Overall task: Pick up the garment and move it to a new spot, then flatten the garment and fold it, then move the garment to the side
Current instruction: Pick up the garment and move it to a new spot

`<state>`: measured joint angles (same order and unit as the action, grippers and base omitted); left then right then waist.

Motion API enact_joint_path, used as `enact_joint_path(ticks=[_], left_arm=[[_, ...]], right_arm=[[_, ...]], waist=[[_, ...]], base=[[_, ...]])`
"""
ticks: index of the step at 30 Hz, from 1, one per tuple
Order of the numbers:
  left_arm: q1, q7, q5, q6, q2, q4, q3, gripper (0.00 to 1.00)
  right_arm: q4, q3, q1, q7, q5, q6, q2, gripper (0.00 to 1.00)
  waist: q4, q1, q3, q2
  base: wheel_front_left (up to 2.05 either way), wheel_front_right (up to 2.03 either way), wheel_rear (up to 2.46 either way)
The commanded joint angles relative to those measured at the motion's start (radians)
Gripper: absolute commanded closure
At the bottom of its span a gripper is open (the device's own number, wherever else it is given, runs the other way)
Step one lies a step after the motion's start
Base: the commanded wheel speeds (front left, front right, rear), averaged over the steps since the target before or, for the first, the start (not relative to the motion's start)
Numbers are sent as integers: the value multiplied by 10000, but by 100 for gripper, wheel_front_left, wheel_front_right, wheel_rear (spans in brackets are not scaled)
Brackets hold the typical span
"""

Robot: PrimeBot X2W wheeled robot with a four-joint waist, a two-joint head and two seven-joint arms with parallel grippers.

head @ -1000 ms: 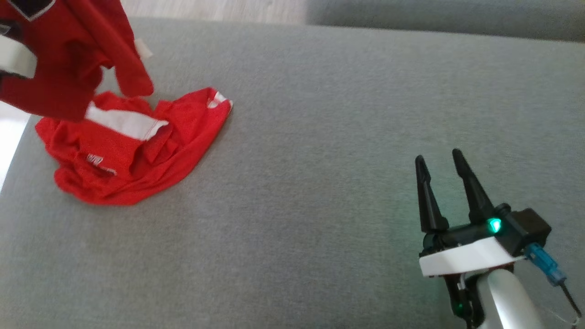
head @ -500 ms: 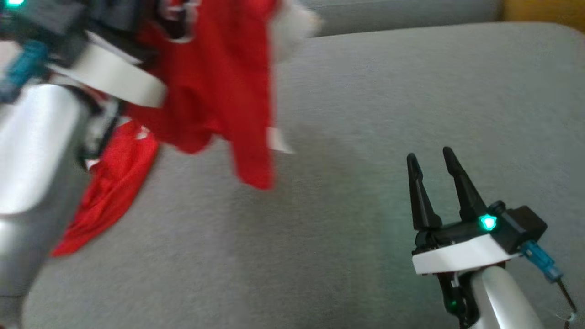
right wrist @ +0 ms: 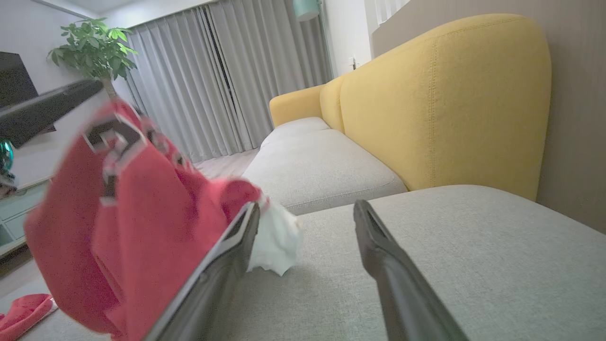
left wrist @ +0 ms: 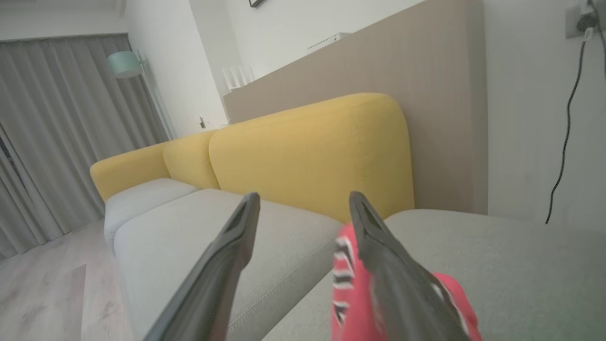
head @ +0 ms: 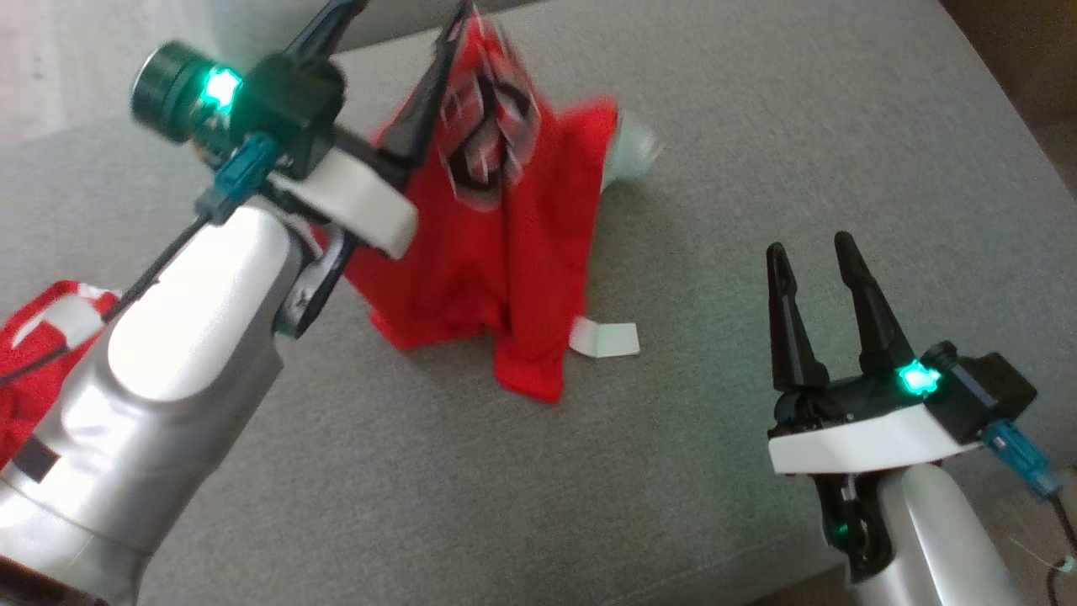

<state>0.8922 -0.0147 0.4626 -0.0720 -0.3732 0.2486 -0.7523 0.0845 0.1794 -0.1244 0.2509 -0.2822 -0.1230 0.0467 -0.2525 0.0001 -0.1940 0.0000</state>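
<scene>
The red garment, with a black and white number and white trim, hangs blurred over the grey sofa cushion, its lower edge touching the fabric. My left gripper stands open at the garment's top. Its fingers are spread with nothing between them, and the cloth lies against the outer side of one finger. In the left wrist view the garment shows behind the right finger of the left gripper. My right gripper is open and empty to the garment's right. From the right gripper, the garment is on the left.
A second red garment with a white band lies at the cushion's left, partly behind my left forearm. The yellow backrest rises behind the grey seat. The cushion's edge runs along the upper right.
The head camera has turned. My left gripper carried the garment to the right, away from the other red heap, and opened. The right gripper stayed open.
</scene>
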Motion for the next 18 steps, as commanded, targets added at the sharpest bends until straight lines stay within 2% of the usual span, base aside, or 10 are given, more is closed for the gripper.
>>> enact_joint_path(ticks=[1,5,10,15,18], left_arm=[[249,-506,-148,-37,-304,345,435,0],[5,-1186,-165,-81,-372,988,521,0],[-905,-2143,162,-295,-531,1296,963,0],[-2583,-2450,381,-649,-638,567,1536,0],[-3860,-2464,245,-873,-533,-373,2102,0]], right_arm=[[-406,177,-426,109,-86,-77,35,0],[-421,112,-355,109,11,-77,35,0],[-375,-81,-186,109,256,-77,35,0],[-289,-332,139,109,556,-77,35,0],[-239,-445,350,109,701,-77,35,0]], waist=[[-223,-1,-267,0],[-51,-1,-244,0],[592,-1,-23,0],[1380,-1,345,0],[1784,-1,586,0]], base=[[0,0,0],[0,0,0],[0,0,0],[0,0,0],[0,0,0]])
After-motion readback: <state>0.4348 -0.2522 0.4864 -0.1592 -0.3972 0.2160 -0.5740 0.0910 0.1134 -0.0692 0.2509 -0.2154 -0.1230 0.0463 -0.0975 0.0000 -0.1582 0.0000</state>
